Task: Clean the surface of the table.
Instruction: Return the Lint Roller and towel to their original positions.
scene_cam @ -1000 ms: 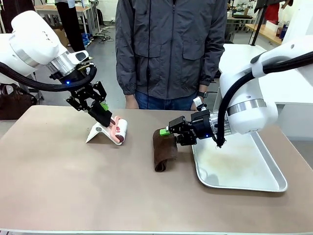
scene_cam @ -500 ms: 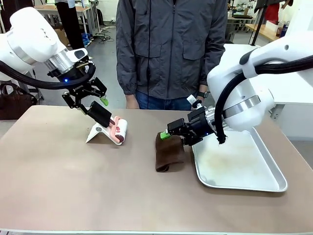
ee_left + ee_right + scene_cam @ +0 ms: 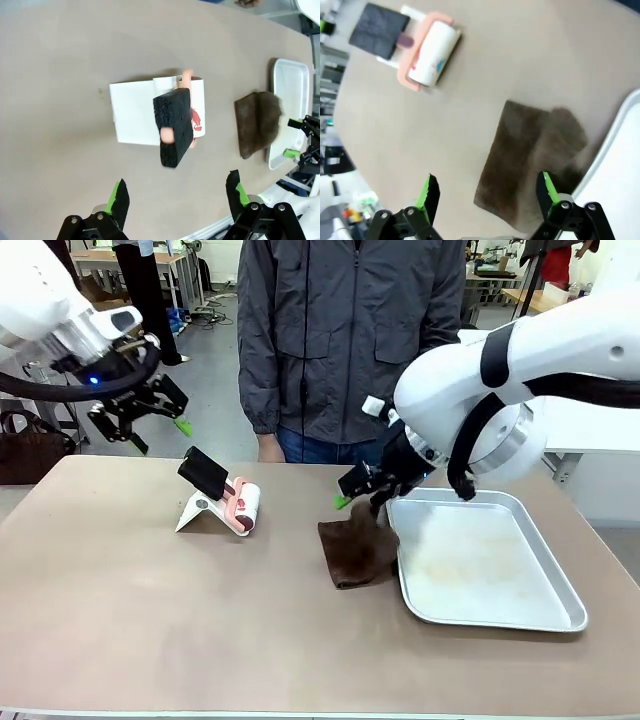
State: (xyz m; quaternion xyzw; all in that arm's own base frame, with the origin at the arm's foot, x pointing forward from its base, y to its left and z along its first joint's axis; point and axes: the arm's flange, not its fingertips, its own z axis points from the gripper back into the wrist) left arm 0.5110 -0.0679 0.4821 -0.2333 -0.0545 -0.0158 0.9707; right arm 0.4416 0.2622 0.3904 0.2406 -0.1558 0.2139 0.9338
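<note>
A: What lies on the big brownish-tan matte bench (image 3: 150, 620)?

B: Left of the middle, towards the far side, a lint roller with a white paper roll, a pink frame and a black foam handle (image 3: 222, 492) rests on a small white folded stand (image 3: 197, 512). Right of the middle lies a dark brown crumpled cloth (image 3: 358, 552), its right edge touching the rim of a shiny rectangular metal tray (image 3: 560, 612) that sits on the right part of the bench.

A: And the left gripper (image 3: 138, 418)?

B: It hangs in the air over the far left edge of the bench, well apart from the roller, its jaws spread wide and empty. In its wrist view the left gripper (image 3: 176, 196) looks down on the roller's black handle (image 3: 173, 127) and the white stand (image 3: 135, 115).

A: The right one?

B: The right gripper (image 3: 357, 490) hangs just above the far end of the brown cloth, jaws wide, holding nothing. From its wrist camera the right gripper (image 3: 487, 191) has the cloth (image 3: 530, 160) lying flat between and beyond its green pads (image 3: 425, 192).

A: Anyone else there?

B: A person in a grey jacket (image 3: 350, 330) stands at the far side of the bench.
</note>
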